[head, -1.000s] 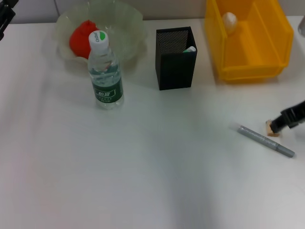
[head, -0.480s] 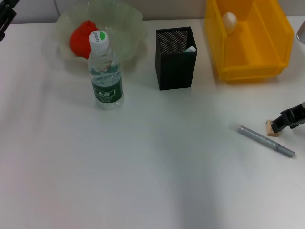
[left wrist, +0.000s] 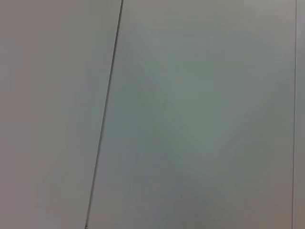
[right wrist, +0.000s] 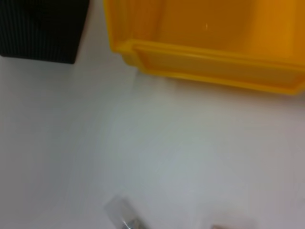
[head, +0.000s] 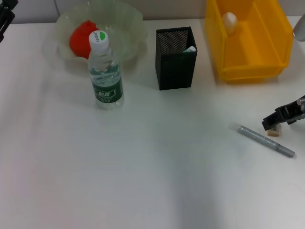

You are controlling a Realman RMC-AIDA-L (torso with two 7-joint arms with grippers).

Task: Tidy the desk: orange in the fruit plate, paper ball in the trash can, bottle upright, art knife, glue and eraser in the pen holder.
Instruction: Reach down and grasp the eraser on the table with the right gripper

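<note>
So we're on the eraser step: right gripper point(head: 272, 126) sits right over the one eraser point(head: 273, 131), not clamped on it yet. One art knife point(head: 266, 141) lies just beside. Next move needs a clean lift to the pen holder point(head: 176, 67). Further back: one upright bottle point(head: 106, 71), orange point(head: 81, 38) in fruit plate point(head: 125, 19), paper ball point(head: 229, 20) in trash can point(head: 248, 71). Left gripper point(head: 5, 14) parked far corner.
</note>
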